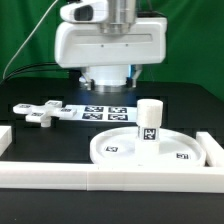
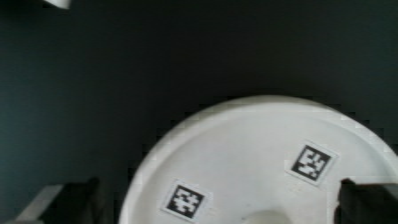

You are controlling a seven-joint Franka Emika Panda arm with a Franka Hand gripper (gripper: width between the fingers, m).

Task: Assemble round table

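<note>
The large round rimmed disc (image 1: 125, 150) lies flat on the black table at the front, with tags on it. The short cylindrical leg (image 1: 150, 122) stands upright on the disc's middle part. The cross-shaped piece (image 1: 38, 113) lies on the table at the exterior view's left. My gripper (image 1: 108, 84) hangs above the disc's left part, touching nothing. In the wrist view the disc (image 2: 267, 150) fills the space under the open, empty gripper (image 2: 217, 205), whose dark fingertips (image 2: 71, 200) stand wide apart. The leg just shows at the wrist view's bottom edge.
The marker board (image 1: 105, 112) lies behind the disc, farther back than my gripper. Long white border bars run along the front (image 1: 100, 178), the exterior view's right (image 1: 212, 150) and left (image 1: 4, 138). A green backdrop stands behind.
</note>
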